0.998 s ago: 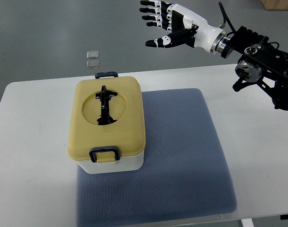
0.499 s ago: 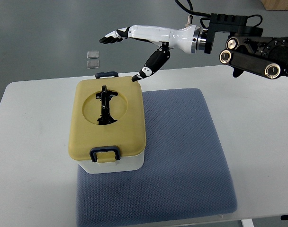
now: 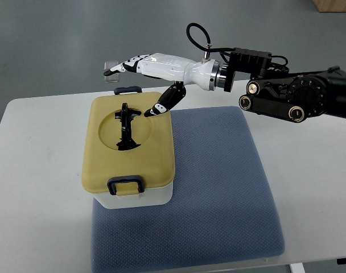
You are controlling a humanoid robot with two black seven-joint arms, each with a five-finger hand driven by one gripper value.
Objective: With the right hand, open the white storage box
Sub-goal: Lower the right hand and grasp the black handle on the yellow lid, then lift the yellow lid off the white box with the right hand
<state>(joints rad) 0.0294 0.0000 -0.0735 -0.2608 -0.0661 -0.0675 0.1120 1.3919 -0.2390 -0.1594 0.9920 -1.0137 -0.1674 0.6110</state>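
The white storage box [image 3: 140,197] stands on the left part of a blue-grey mat [image 3: 218,187]. Its yellow lid [image 3: 153,148] is closed, with a black folding handle [image 3: 125,126] in a round recess and dark latches at the near side [image 3: 125,185] and far side [image 3: 128,90]. My right hand [image 3: 136,79] reaches in from the right, open, over the box's far edge. Its fingers [image 3: 124,65] stretch past the far latch and its thumb [image 3: 161,105] points down at the lid just right of the handle. It holds nothing. The left arm is out of view.
The box and mat lie on a white table [image 3: 36,187]. Two small clear squares [image 3: 109,77] lie on the grey floor beyond the table, partly behind my fingers. My black forearm [image 3: 292,96] spans the table's far right.
My right hand has swung left and down from high at the back right to the box's far edge. The thumb tip now sits over the lid, just right of the handle.
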